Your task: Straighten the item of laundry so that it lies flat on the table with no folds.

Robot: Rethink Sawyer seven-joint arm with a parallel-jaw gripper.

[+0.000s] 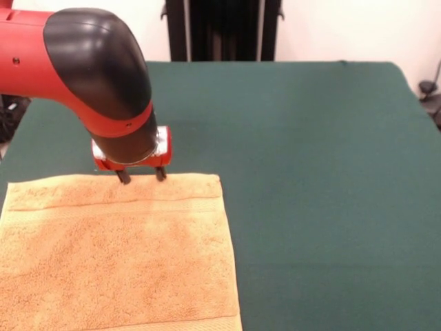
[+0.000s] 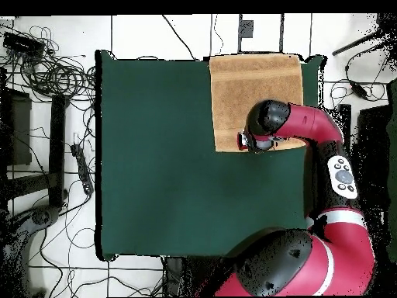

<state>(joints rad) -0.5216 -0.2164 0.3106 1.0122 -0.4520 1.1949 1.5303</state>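
At a corner of the table [image 1: 317,172], the orange-tan towel [image 1: 117,255] lies spread flat along two table edges, while the gripper [image 1: 141,176] stands at the towel's edge that faces the table's middle, its two dark fingers [image 1: 124,177] apart, tips at the cloth.

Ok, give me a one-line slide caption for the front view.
Sawyer gripper with open jaws at the far edge of the flat towel on the green table.
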